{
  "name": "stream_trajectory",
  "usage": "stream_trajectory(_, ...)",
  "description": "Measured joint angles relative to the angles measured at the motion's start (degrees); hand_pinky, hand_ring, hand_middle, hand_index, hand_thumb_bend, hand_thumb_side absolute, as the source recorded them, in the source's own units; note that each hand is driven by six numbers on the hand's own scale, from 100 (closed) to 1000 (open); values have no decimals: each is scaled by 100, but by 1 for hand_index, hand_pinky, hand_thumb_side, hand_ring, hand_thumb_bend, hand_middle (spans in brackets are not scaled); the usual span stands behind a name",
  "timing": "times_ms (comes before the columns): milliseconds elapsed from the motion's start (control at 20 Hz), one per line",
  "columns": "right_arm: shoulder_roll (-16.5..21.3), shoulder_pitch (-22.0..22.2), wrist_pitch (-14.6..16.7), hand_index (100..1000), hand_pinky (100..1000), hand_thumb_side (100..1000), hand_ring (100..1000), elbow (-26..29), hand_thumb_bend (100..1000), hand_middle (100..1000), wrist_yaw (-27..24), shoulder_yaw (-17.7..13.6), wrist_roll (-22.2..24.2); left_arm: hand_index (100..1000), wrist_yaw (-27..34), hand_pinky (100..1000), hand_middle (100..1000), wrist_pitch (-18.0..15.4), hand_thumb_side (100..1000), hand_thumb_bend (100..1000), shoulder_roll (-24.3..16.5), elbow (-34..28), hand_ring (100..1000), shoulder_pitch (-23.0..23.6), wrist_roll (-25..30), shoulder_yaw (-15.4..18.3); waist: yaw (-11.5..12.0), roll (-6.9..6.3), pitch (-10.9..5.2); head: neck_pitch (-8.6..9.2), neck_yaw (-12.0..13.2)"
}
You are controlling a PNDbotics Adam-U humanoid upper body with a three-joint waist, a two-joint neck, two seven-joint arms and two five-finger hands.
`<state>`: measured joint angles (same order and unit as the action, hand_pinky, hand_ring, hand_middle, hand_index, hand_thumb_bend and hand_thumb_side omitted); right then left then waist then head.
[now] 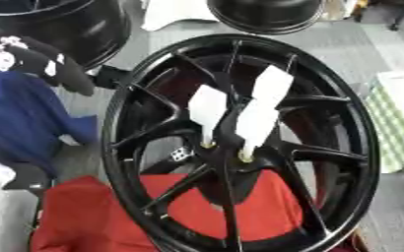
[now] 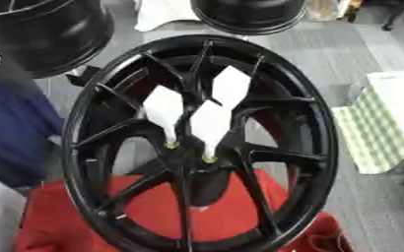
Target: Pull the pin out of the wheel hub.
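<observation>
Fingers are not readable in either view, so you cannot tell whether yours are apart or curled: in the left eye view only a dark shape with pale patches [image 1: 35, 60] at the upper left may be your left hand, and the right hand does not show at all. Right of and below that shape lies the wheel hub [image 1: 119, 147], black, face up, its lower rim sitting on a red cloth [image 1: 93, 221]. Three white pins [image 1: 207, 110] stick out of its centre, each a chunky pale block narrowing to a small yellowish foot where it enters the hub. In the right eye view the same pins [image 2: 210, 123] sit close together, blocks fanned upward, just beside one another, with the spokes [image 2: 111, 133] spreading around them. Judge the pins light and thin-stemmed, probably stiff but easy to bend or snap if you pull sideways; the hub looks heavy and should stay put. Take hold low on one pin, near its foot, and draw straight along its length.
</observation>
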<state>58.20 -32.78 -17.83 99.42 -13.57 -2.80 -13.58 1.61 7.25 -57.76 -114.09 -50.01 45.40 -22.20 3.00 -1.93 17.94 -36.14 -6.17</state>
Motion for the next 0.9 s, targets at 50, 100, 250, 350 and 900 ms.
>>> stream_trajectory(50,-6,-1,2,715,750,633,674,-1,100,623,6,1,3,882,13,828,832,71,444,574,49,3,833,-61,-10,-25,-3,-5,0,0,0)
stream_trajectory(100,-12,-1,3,715,750,633,674,-2,100,623,11,2,6,882,27,827,832,140,448,571,100,13,832,-133,-20,-53,-7,-8,0,0,0)
stream_trajectory(250,-42,-22,-2,714,749,635,674,-4,100,622,30,23,13,877,44,826,833,326,467,575,272,120,832,-402,-43,-130,-11,-9,-4,0,1)
stream_trajectory(350,-48,-40,-6,714,749,635,674,-5,100,622,34,36,19,870,33,826,833,436,465,577,398,222,834,-566,-52,-199,-13,-14,-12,0,1)
stream_trajectory(900,-157,-167,-8,713,747,643,671,-22,100,620,39,110,66,889,-422,822,833,785,416,556,1160,977,831,-1170,19,-587,-178,-53,-18,3,46)
